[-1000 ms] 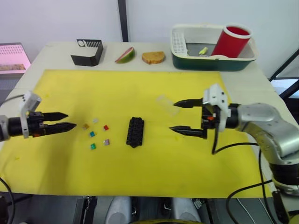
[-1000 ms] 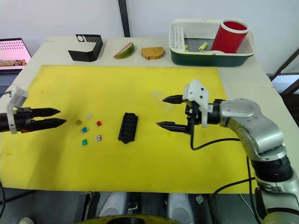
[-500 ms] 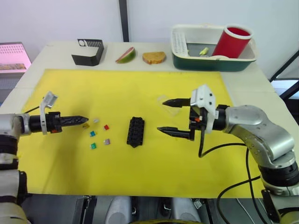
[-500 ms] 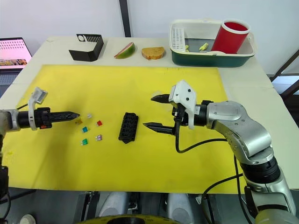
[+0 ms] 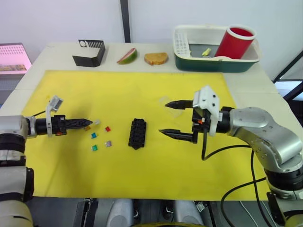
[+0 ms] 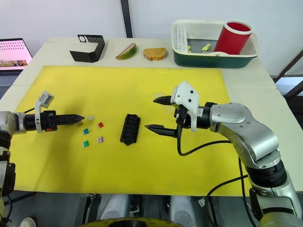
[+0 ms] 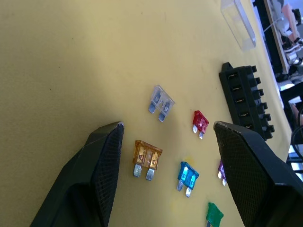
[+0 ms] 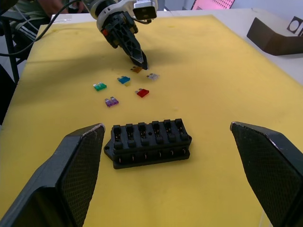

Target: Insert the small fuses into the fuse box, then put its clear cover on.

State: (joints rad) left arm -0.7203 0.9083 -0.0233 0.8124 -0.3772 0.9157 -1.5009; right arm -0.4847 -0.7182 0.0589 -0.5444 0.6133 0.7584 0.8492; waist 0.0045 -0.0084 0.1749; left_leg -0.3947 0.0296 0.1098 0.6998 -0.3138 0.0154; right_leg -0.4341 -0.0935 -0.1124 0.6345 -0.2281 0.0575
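The six small fuses lie loose on the yellow mat (image 5: 142, 179), none bearing any readable writing: the orange fuse (image 7: 147, 158), the pale grey fuse (image 7: 161, 102), the red fuse (image 7: 200, 122), the blue fuse (image 7: 188, 174), the green fuse (image 7: 214, 213) and the purple fuse (image 5: 108, 144). The left gripper (image 5: 84, 122) is low over the mat, its fingers parted, with the orange fuse lying between the fingertips and not gripped. To the robot's right of the fuses sits the fuse box (image 5: 137, 133), its slots empty. No marking can be read on it. The clear cover (image 5: 170, 105) lies flat on the mat beyond the box, just beside the upper finger of the right gripper (image 5: 168, 118). That gripper hovers to the right of the fuse box with its fingers wide apart, holding nothing.

At the far edge of the table (image 5: 61, 52) stand a black slotted stand (image 5: 89, 52), a slice of watermelon (image 5: 127, 56), a piece of bread (image 5: 155, 58) and a green and white bin (image 5: 208, 62) holding a red cup (image 5: 235, 42). A screen (image 5: 13, 58) glows pink at the far left, its content unreadable.
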